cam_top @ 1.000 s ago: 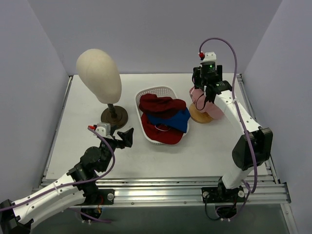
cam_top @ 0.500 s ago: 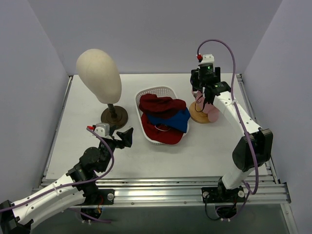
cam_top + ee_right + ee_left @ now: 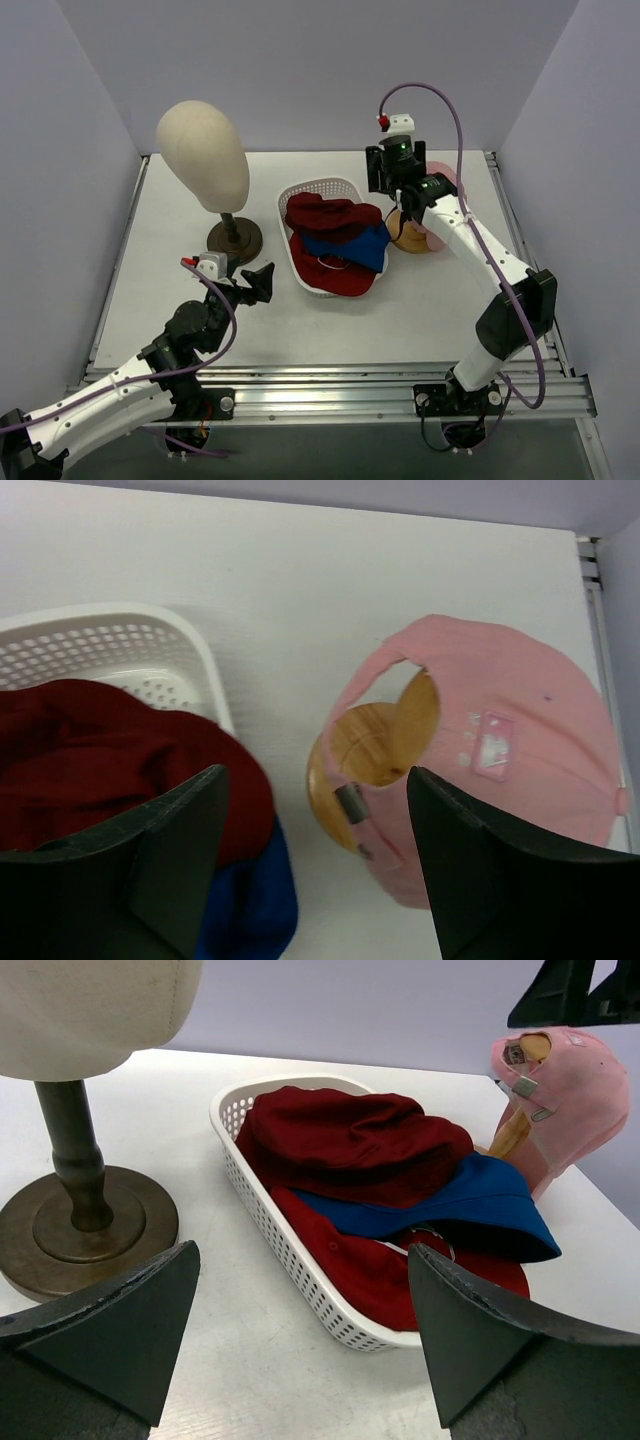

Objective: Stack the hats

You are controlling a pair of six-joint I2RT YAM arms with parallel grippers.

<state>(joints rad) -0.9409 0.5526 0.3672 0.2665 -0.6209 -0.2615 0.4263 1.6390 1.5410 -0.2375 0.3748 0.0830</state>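
Left gripper (image 3: pixel 258 281) raised, near side, fingers spread, empty. White basket (image 3: pixel 320 184) holds three hats: red peaked cap (image 3: pixel 330 272) lowest, blue bucket hat (image 3: pixel 355 245) over it, dark red bucket hat (image 3: pixel 325 213) on top. Just right of the basket, pink peaked cap (image 3: pixel 520 750) sits on wooden stand (image 3: pixel 375 745). Right gripper (image 3: pixel 318 780) above it, spread, holding nothing.

The basket (image 3: pixel 285 1245) is white, with a pattern of small holes. One hat (image 3: pixel 350 1140) is dark red and plain, the other hat (image 3: pixel 470 1200) is blue. One cap (image 3: pixel 370 1270) is bright red. The other cap (image 3: pixel 510 740) is pink with a small pale patch. The head (image 3: pixel 203 150) is cream and its base (image 3: pixel 85 1215) is dark brown. The table (image 3: pixel 400 310) is white.
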